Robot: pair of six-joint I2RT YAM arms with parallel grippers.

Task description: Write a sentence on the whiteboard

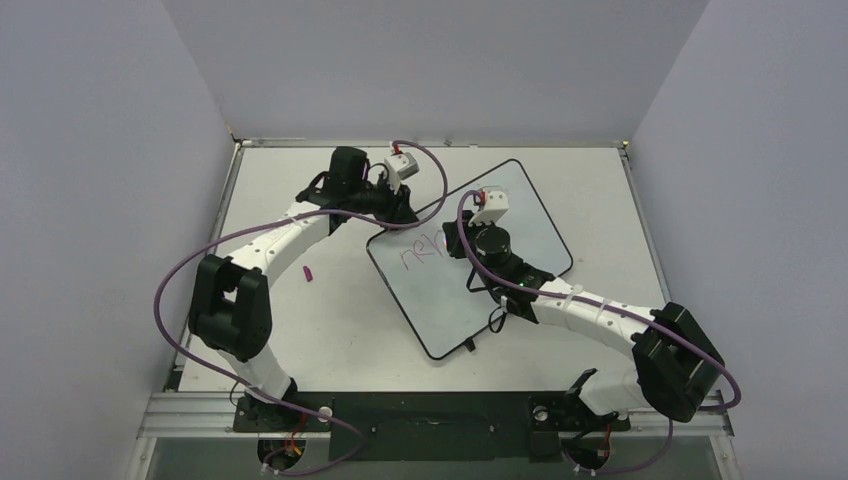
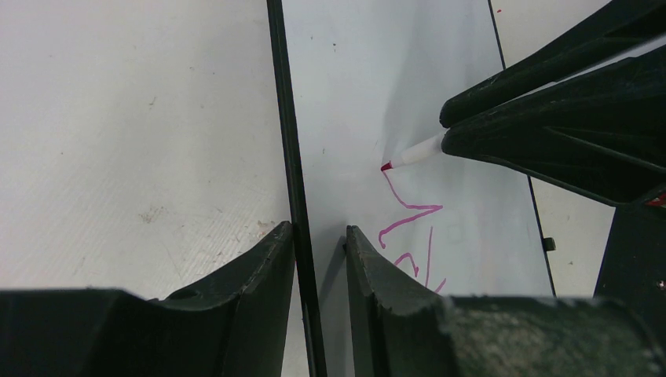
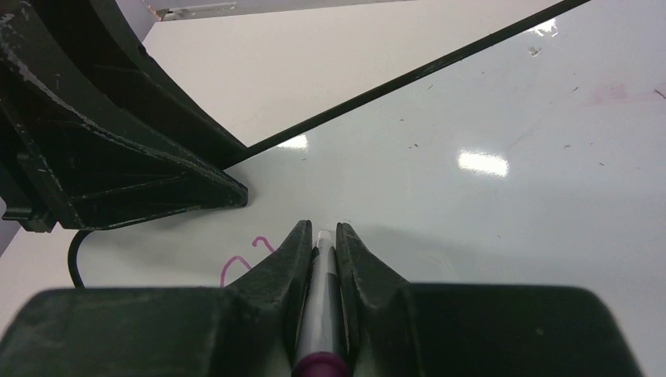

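The whiteboard (image 1: 450, 300) lies tilted on the table. My left gripper (image 1: 400, 213) stands at its upper left edge. In the left wrist view its jaws (image 2: 318, 232) straddle the black frame (image 2: 292, 157), nearly closed on it. My right gripper (image 1: 458, 240) is shut on a white marker (image 3: 320, 298) with a purple end. The marker tip (image 2: 386, 166) touches the board at the end of the sentence (image 2: 408, 212), a few pink strokes. The strokes also show in the top view (image 1: 418, 252) and in the right wrist view (image 3: 236, 267).
A small pink cap (image 1: 309, 273) lies on the table left of the board. Purple cables loop over both arms. The table is walled on three sides. The left gripper's black fingers (image 3: 118, 173) stand close to the left of the marker.
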